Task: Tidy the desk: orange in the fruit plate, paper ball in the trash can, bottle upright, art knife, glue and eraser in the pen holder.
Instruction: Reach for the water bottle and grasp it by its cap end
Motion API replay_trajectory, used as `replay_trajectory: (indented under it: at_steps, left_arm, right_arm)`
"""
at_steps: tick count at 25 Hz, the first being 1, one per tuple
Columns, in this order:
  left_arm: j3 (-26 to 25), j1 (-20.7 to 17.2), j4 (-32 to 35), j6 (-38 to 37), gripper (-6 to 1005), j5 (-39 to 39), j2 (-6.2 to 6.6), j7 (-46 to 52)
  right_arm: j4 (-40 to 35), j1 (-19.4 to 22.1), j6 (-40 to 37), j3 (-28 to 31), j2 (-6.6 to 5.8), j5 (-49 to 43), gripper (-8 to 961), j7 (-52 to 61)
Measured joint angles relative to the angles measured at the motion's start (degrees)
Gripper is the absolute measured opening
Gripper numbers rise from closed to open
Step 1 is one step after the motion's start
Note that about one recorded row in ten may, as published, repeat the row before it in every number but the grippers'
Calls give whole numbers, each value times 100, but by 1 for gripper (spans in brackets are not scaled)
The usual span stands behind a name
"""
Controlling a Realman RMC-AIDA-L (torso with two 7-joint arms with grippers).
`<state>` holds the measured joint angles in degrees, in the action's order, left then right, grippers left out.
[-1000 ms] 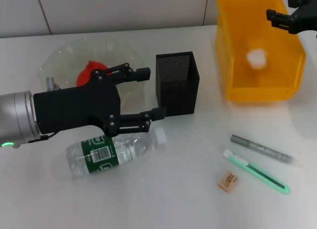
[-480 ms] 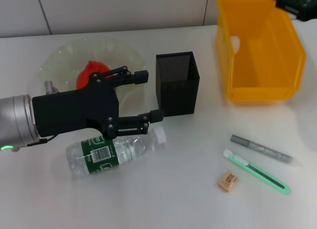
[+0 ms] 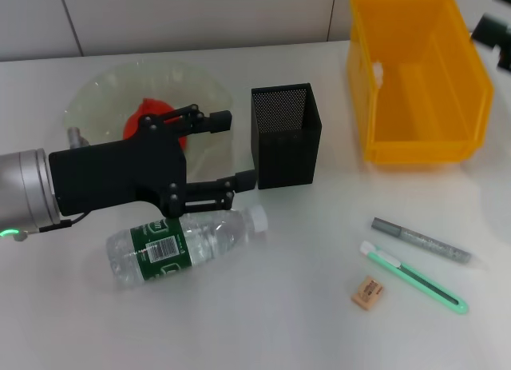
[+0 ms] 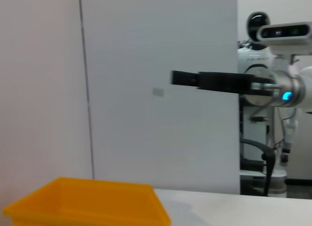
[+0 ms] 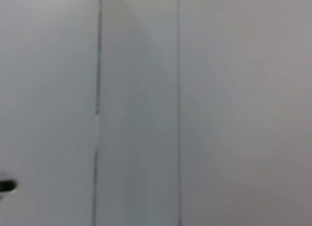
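Note:
The clear bottle (image 3: 180, 244) with its green label lies on its side on the white desk (image 3: 287, 322). My left gripper (image 3: 235, 149) hovers open just above and behind it, in front of the pale-green fruit plate (image 3: 100, 94). The orange (image 3: 146, 113) sits in that plate, partly hidden by the gripper. The black mesh pen holder (image 3: 286, 134) stands at centre. A white paper ball (image 3: 378, 69) rests against the left inner wall of the yellow trash can (image 3: 415, 138). At front right lie the grey glue (image 3: 421, 240), the mint art knife (image 3: 413, 276) and the tan eraser (image 3: 368, 292). My right gripper (image 3: 495, 33) is at the far right edge, beyond the can.
The left wrist view looks across the trash can (image 4: 87, 204) to the right gripper (image 4: 183, 78), held high against a wall. Open desk lies between the bottle and the small items.
The paper ball dropped into the trash can and came to rest at its left wall. The right gripper pulled away to the right edge. The left gripper shifted slightly left.

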<state>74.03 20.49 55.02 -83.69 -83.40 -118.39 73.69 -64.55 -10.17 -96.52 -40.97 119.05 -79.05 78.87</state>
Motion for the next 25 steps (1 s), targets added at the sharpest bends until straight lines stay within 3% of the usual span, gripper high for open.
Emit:
replay_trajectory:
  at_steps: [7,11,16,25]
  left_arm:
    - [-58,174,79,213,814,-513,6,272]
    - [-26,506,92,401,814,-1190,-9,646]
    - [-3,769,26,485,814,-1620,-18,801]
    - [380,809,94,1032,814,-2111,-31,1239]
  right_arm:
    - [-10,-185,-280,-201,13,-1410,617,118]
    - [86,-523,-215,-350,28,-2454,617,524]
    - [316,-831,-165,-524,35,-3086,617,788]
    - [317,-850,137,-1046,37,-3261,617,908]
